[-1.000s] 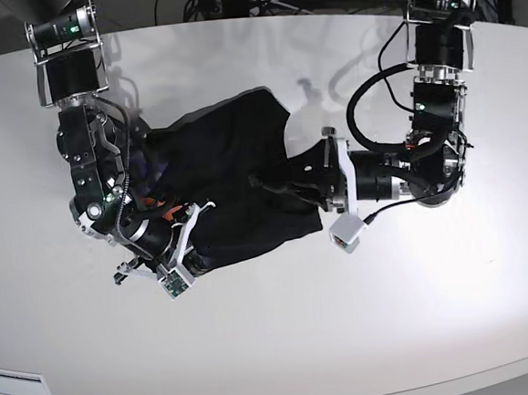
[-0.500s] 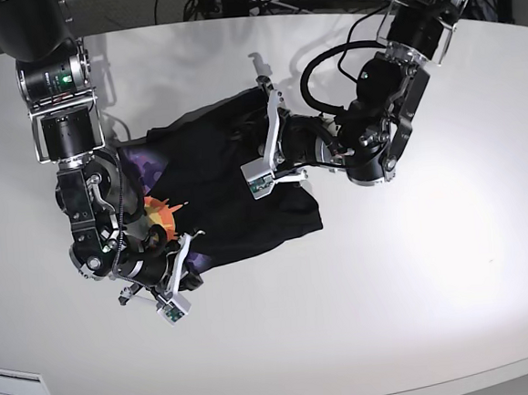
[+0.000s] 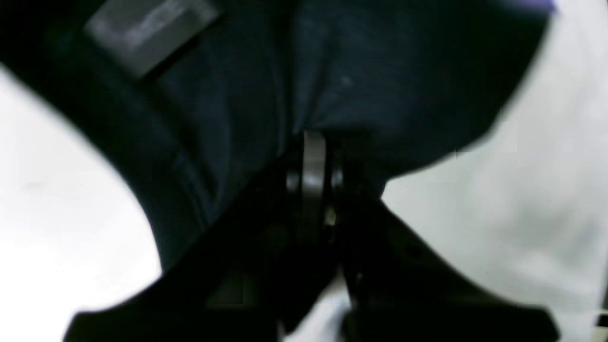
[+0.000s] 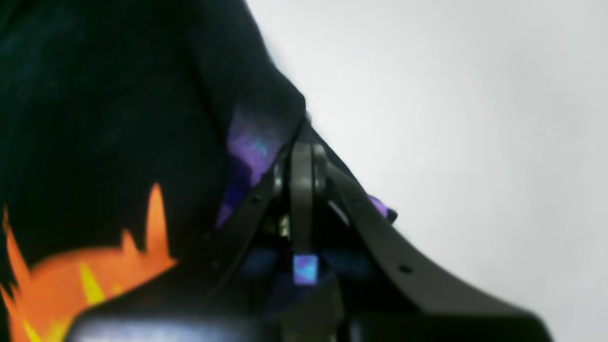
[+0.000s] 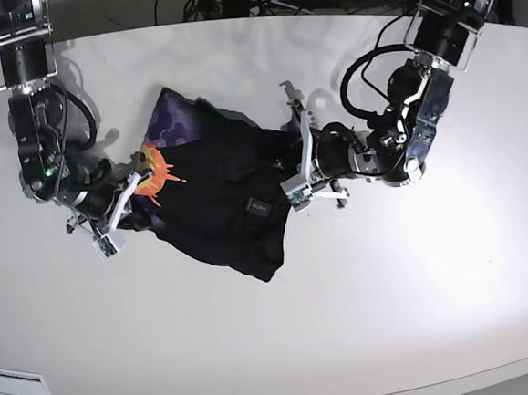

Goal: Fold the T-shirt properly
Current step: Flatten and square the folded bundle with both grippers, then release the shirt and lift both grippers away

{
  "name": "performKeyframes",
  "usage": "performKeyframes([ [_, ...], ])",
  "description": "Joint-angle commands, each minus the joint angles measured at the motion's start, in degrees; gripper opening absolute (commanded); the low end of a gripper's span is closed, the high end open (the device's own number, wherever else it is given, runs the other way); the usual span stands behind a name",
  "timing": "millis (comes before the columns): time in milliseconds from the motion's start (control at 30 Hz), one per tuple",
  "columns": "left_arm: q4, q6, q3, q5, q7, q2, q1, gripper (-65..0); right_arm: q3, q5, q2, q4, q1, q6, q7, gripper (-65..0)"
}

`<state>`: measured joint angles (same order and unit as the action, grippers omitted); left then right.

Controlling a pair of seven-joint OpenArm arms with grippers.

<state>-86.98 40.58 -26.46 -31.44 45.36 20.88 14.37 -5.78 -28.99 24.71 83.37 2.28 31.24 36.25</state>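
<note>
T-shirt (image 5: 218, 196) between both clamped claws

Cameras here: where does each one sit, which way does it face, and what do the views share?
Base: overhead, looking down on the white table; both arms show, each hand gripping the T-shirt.
Left wrist: on the left arm, looking along the left hand, shut on black cloth.
Right wrist: on the right arm, looking along the right hand, shut beside the orange print.
Shared: the T-shirt and the table.

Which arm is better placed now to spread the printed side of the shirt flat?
Probably the right: the right gripper is shut on the T-shirt beside the orange print. The left gripper grips plain black cloth at the opposite edge.
</note>
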Motion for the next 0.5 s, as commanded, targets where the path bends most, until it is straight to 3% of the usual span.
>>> performKeyframes([
  [0, 0.33, -0.58, 0.26, 4.44, -0.79, 1.09, 0.76, -65.0, 1.77, 1.53, 0.85, 2.34, -2.99, -0.31, 2.67, -65.0],
  [100, 3.67, -1.11, 0.26, 11.17, -11.45, 1.20, 0.74, -65.0, 7.58, 0.00, -0.57, 9.35, -11.67, -1.01, 2.64, -65.0],
  [200, 10.19, -4.63, 0.26, 15.74, -23.37, 0.55, 0.74, -65.0, 12.96, -1.16, -3.82, 15.34, -20.20, -1.20, 2.64, -65.0],
  [300, 17.70, -5.49, 0.26, 20.83, -34.77, -0.66, 1.07, -65.0, 17.38, -1.07, -8.52, 19.47, -27.23, 1.86, 2.60, -65.0],
  [367, 21.51, -5.49, 0.26, 22.58, -38.64, -1.75, 1.86, -65.0, 19.17, -1.09, -11.61, 21.73, -30.18, 3.19, 2.60, -65.0],
  [467, 23.30, -5.44, 0.26, 23.08, -39.43, -3.28, 3.63, -65.0, 19.67, -1.05, -15.19, 24.70, -32.70, 3.26, 2.62, -65.0],
])
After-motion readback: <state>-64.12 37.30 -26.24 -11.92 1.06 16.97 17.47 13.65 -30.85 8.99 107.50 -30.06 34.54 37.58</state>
